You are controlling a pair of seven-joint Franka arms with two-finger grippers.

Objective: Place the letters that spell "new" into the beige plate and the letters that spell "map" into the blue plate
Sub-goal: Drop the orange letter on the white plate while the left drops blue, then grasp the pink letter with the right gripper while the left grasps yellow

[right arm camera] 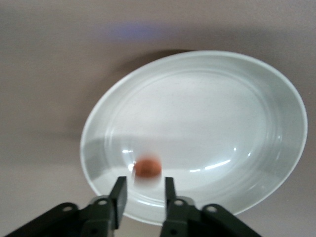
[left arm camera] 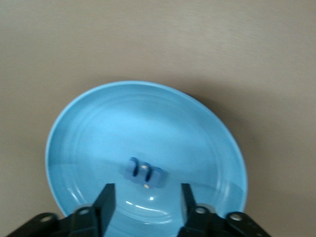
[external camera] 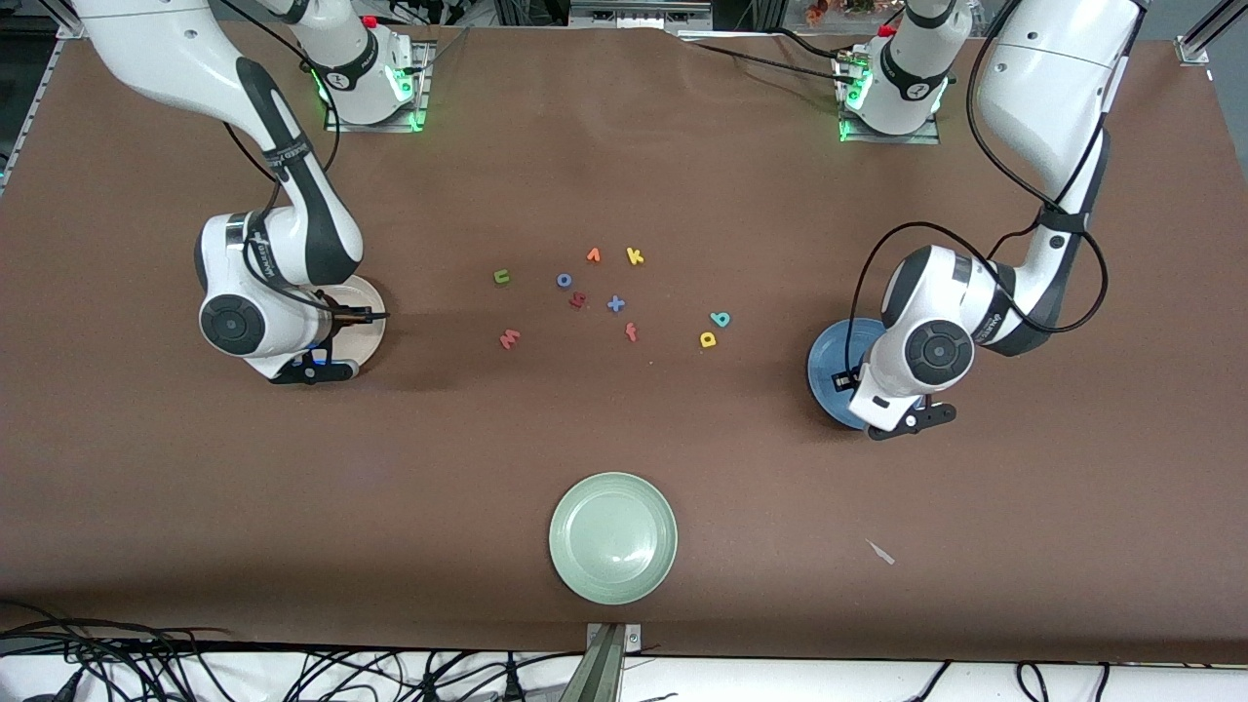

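Observation:
My left gripper point(left arm camera: 146, 200) hangs open over the blue plate point(external camera: 827, 363). A blue m point(left arm camera: 144, 173) lies in that plate point(left arm camera: 98, 128), free of the fingers. Over the beige plate point(external camera: 370, 327) my right gripper point(right arm camera: 143, 192) is open, with a blurred orange e point(right arm camera: 148, 168) just off its fingertips, touching neither finger, over the plate's inside point(right arm camera: 212, 113). On the table between the plates lie the green n point(external camera: 502, 277), salmon w point(external camera: 509, 338), teal p point(external camera: 721, 318) and yellow a point(external camera: 708, 339).
Among the letters also lie a blue o point(external camera: 564, 280), orange v point(external camera: 593, 255), yellow k point(external camera: 635, 256), dark red letter point(external camera: 577, 300), blue x point(external camera: 615, 303) and reddish f point(external camera: 631, 332). A pale green plate point(external camera: 612, 551) sits nearest the front camera, with a white scrap point(external camera: 880, 552) beside it.

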